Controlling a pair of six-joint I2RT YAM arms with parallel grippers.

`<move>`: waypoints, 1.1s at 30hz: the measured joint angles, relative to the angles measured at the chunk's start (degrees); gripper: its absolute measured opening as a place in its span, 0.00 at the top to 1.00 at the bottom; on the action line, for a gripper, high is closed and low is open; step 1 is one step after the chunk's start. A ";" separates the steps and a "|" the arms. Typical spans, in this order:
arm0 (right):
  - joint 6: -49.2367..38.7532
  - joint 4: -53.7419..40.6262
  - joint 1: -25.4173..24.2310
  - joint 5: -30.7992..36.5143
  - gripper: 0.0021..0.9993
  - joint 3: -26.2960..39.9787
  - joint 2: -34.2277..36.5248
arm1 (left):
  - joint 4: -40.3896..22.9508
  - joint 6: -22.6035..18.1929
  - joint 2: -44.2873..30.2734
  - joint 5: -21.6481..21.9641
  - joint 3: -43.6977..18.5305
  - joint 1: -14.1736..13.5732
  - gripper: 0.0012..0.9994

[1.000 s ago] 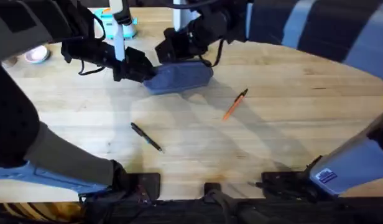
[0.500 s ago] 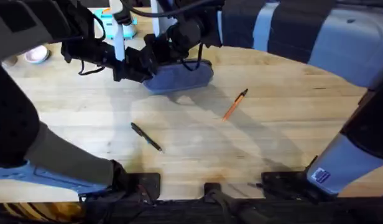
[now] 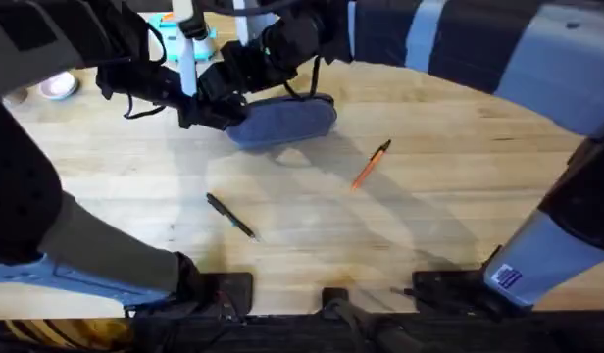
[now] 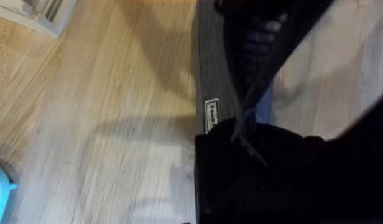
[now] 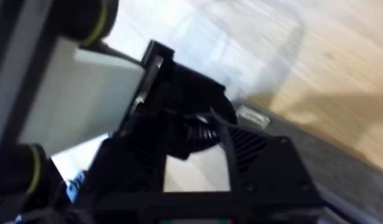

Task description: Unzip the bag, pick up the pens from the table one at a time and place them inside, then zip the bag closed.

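Overhead shows the bag (image 3: 282, 120) lying crosswise at the far tabletop (image 3: 449, 206), my left gripper (image 3: 219, 110) at its left end, my right gripper (image 3: 251, 71) just above, grip states indeterminable, both pens (image 3: 371, 163) nearer me.

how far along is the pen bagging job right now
Early stage. Nothing looks finished: the orange pen and the black pen both lie on the table, apart from the bag. In hand: both grippers, left and right, are at the bag's left end, apparently working the zipper. Left to do: bag each pen, then zip it closed.
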State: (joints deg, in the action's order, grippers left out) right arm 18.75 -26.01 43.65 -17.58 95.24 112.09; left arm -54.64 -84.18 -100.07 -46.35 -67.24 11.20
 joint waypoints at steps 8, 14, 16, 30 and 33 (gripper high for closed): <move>-8.55 -15.79 -3.52 0.66 0.00 2.60 -3.24 | 0.05 0.06 -0.02 0.07 0.00 -0.02 0.96; -17.33 -17.78 -9.93 4.94 0.00 3.30 -12.84 | 0.05 0.06 -0.02 0.04 0.00 -0.02 0.96; -18.06 -17.81 -10.54 5.09 0.00 3.49 -14.24 | 0.05 0.06 -0.02 0.05 0.00 -0.02 0.96; -24.97 -22.10 -10.78 5.79 0.00 3.63 -14.94 | 0.66 0.08 -0.02 0.07 0.00 -0.02 0.01; -26.56 -22.13 -10.78 5.78 0.00 3.63 -14.94 | -0.42 0.10 -0.02 0.07 0.00 0.04 0.01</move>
State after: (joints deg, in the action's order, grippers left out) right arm -7.81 -48.14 32.87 -11.81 98.87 97.14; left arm -55.06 -84.07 -100.09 -46.28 -67.24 11.24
